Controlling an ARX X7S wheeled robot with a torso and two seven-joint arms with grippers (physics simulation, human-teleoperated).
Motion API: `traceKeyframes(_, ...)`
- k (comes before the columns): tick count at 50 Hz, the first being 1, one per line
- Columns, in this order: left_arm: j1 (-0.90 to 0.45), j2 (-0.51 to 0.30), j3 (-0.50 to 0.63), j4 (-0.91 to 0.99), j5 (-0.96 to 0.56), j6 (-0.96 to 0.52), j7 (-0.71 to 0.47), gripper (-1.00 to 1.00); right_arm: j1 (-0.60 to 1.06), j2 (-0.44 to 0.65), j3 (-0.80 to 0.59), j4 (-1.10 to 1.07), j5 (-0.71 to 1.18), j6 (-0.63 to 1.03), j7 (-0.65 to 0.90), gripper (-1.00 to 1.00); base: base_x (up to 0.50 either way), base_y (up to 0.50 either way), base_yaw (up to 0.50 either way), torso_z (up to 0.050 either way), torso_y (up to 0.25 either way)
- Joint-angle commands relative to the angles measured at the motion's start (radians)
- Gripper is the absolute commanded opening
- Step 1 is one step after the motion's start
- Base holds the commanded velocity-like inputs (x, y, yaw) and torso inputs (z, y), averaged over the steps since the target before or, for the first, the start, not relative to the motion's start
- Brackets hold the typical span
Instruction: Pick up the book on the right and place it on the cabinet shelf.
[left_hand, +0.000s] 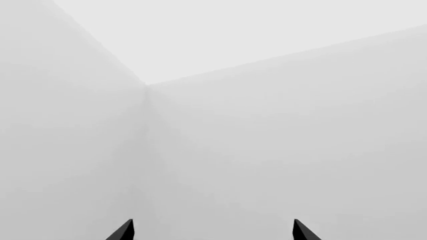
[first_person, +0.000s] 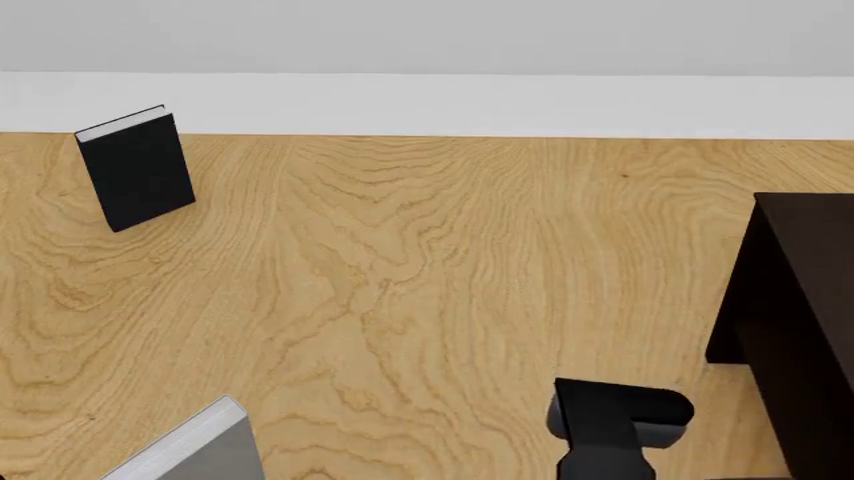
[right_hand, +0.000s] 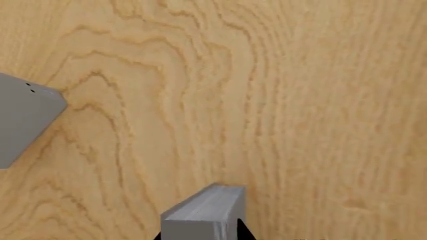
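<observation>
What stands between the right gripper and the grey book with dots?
Nothing visible: only bare table lies between the right gripper and the dotted book. A second grey book sits right at the gripper, off that line.

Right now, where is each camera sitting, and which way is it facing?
Left wrist: on the left arm, facing a bare wall corner; left gripper tips show, apart.
Head: high, looking down on the table, black book and cabinet; right arm shows.
Right wrist: low over the table, dotted book and another grey book; one fingertip shows.
Head and right wrist share the table.
</observation>
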Motion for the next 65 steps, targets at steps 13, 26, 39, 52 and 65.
traceKeyframes(13, 0.0, -0.01, 0.008, 0.003, 0.001, 0.003, -0.011, 1.0, 0.081, -0.008, -0.01, -0.017, 0.005, 0.003, -0.012, -1.0, 0.0, 0.0, 0.0, 0.0, 0.0)
traceKeyframes(26, 0.001, -0.014, 0.009, 0.004, 0.002, 0.002, -0.02, 1.0, 0.203, -0.02, -0.014, -0.038, 0.002, 0.03, -0.007, -1.0, 0.0, 0.0, 0.0, 0.0, 0.0)
traceKeyframes(39, 0.003, -0.019, 0.011, 0.006, -0.003, 0.006, -0.027, 1.0, 0.298, -0.027, -0.028, -0.123, -0.138, 0.074, -0.09, -1.0, 0.0, 0.0, 0.0, 0.0, 0.0)
traceKeyframes(52, 0.003, -0.023, 0.015, 0.007, -0.004, 0.006, -0.033, 1.0, 0.328, -0.035, -0.113, -0.271, -0.479, 0.052, -0.315, -1.0, 0.0, 0.0, 0.0, 0.0, 0.001)
traceKeyframes(65, 0.002, -0.026, 0.016, 0.008, 0.004, 0.005, -0.04, 1.0, 0.396, 0.006, -0.398, -0.417, -0.921, -0.012, -0.495, -1.0, 0.0, 0.0, 0.0, 0.0, 0.002)
